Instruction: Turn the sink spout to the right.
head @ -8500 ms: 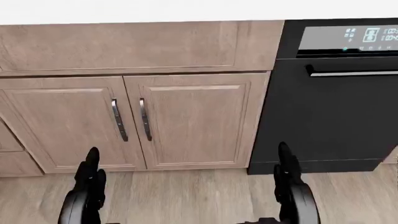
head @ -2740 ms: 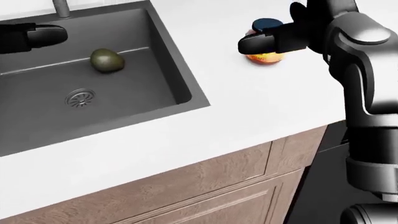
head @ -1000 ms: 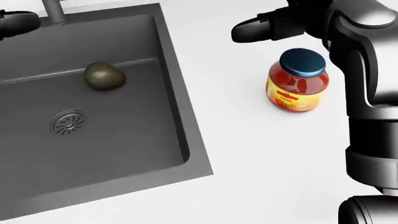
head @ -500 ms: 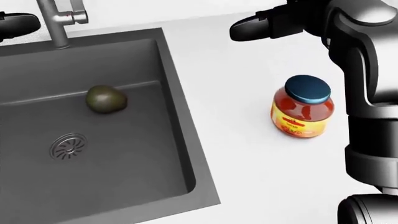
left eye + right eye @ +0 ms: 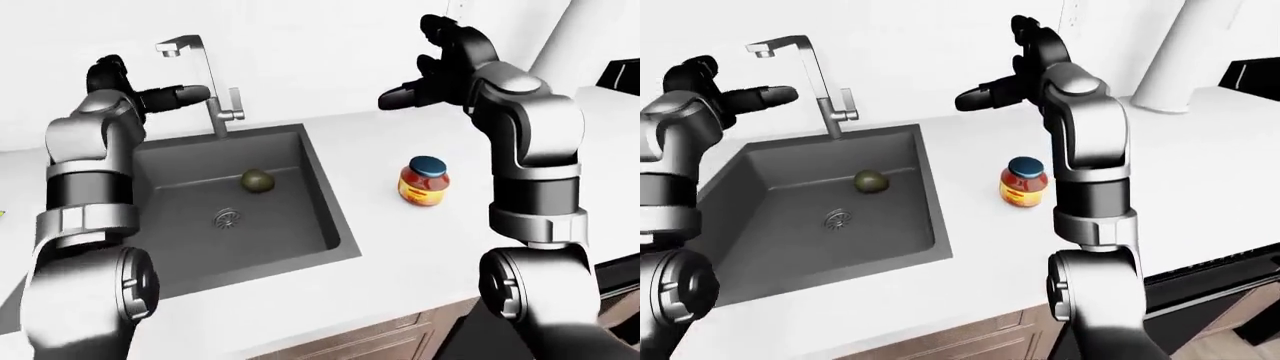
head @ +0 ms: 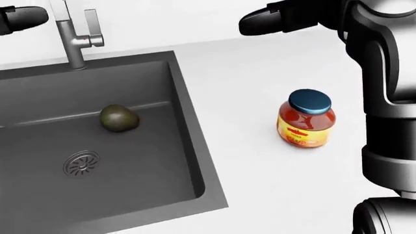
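A white kitchen counter (image 5: 400, 247) runs along a pale wall, with wood cabinet doors below its near edge. A dark rectangular sink (image 5: 300, 240) is set into the counter on the left of the left-eye view. In the basin lie a dull green avocado (image 5: 258, 180) and, below it in the view, a round metal drain (image 5: 227, 217).

The sink spout (image 5: 190, 46) is a tall metal faucet rising from the top rim of the sink. Its neck bends at the top and the outlet points toward the view's left. A small lever (image 5: 236, 101) sticks up on the right side of the post.

The robot's left hand (image 5: 165, 96) is raised at the left of the view, its dark fingers extended and pointing right toward the faucet post. The fingertips are just beside the post, below the outlet, and hold nothing.

The right hand (image 5: 425, 79) hovers high over the counter, well apart from the faucet, fingers spread open and empty. Below it a jar (image 5: 423, 181) of orange sauce with a blue lid stands upright on the counter, right of the sink.
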Robot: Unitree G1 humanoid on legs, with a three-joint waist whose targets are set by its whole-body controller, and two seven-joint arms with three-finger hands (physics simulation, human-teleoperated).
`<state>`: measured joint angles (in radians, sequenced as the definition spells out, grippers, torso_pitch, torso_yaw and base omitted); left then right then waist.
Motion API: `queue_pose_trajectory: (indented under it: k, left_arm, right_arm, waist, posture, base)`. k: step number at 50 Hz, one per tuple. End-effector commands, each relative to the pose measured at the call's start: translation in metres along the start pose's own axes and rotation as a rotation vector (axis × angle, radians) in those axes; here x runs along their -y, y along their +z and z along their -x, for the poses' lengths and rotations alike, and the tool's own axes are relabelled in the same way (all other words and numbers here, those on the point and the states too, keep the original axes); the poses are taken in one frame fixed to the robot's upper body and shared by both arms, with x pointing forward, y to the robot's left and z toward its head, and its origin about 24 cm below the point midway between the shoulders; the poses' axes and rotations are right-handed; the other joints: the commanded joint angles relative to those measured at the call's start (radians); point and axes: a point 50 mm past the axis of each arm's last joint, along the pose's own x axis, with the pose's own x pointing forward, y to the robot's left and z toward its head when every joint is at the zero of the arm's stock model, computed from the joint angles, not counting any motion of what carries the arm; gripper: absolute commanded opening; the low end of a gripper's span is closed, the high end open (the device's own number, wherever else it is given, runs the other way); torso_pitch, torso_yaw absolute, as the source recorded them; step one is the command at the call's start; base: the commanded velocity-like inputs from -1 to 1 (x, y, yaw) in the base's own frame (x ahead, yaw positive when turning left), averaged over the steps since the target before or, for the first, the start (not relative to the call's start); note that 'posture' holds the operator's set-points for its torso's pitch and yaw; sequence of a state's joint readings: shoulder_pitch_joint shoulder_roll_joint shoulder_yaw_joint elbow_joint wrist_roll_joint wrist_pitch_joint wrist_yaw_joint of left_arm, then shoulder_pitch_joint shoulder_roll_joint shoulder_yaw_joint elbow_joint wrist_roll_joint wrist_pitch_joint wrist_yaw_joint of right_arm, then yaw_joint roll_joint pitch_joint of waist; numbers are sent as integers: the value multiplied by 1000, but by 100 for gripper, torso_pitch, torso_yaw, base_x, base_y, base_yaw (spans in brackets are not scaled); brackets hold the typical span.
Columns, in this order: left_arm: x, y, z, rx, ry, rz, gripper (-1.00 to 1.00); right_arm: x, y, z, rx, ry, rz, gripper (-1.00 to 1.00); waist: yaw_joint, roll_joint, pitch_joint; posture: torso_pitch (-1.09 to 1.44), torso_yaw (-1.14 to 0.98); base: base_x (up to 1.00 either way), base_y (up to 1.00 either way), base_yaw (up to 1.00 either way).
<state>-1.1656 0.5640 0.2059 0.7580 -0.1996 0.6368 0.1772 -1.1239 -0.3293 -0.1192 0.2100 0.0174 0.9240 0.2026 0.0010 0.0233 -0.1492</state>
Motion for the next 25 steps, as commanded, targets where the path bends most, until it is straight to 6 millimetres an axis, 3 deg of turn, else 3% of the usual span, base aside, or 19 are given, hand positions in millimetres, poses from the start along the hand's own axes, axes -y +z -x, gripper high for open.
queue_pose_trajectory:
  k: [1,2,3,9,17,25]
  left_arm:
    - [6,31,3,147,-28,-13,100]
    - [9,31,1,158,-26,-18,100]
    - [15,36,0,229,-55,134,100]
    - [29,36,-6,207,-26,48,100]
    - [37,53,-2,222,-7,37,100]
    - [32,52,-3,229,19,27,100]
  right_arm:
    - [3,22,6,87,-14,13,100]
    - [3,22,6,88,-14,13,100]
    - [3,22,6,88,-14,13,100]
    - [1,24,6,92,-9,16,100]
    - [-1,27,6,96,-5,19,100]
    - [-1,28,8,98,-6,20,100]
  waist:
    - [-1,2,-19]
    - [0,0,-20]
    - [0,-1,-21]
    - [0,-9,-23]
    - [-6,-9,-26]
    - [-10,-5,-31]
  posture:
    - [-24,0]
    - [-24,0]
    - [-24,0]
    - [-24,0]
    - [-24,0]
    - [-24,0]
  base:
    - [0,0,0]
    - [0,0,0]
    - [0,0,0]
    - [0,0,0]
    - [0,0,0]
    - [0,0,0]
